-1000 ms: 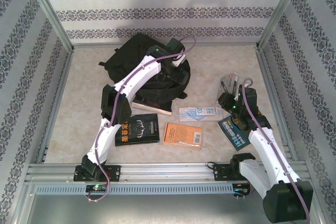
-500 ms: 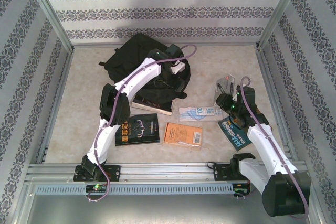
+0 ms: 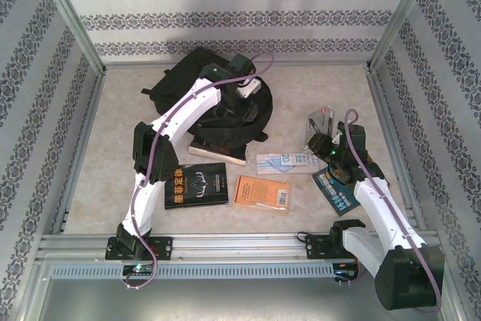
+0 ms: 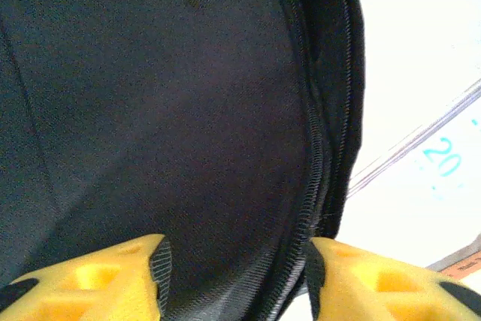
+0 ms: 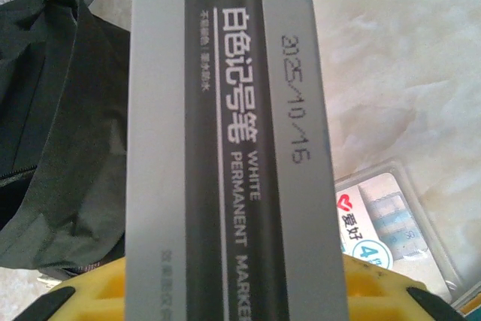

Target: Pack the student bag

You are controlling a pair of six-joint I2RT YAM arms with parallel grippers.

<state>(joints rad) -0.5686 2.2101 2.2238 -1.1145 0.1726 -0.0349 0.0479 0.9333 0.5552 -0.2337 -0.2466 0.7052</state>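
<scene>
Left fingers (image 4: pixel 90 280), apart, straddle the student bag (image 4: pixel 150 110) at its zip — right fingers (image 5: pixel 83 298) clamp a marker box (image 5: pixel 225 148).

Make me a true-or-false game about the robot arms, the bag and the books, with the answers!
1. The right end effector holds a marker box. True.
2. The left end effector is at the student bag, with bag fabric between its fingers. True.
3. The orange book is inside the student bag. False: it lies on the table beside the black book.
4. The student bag is red. False: it is black.
</scene>
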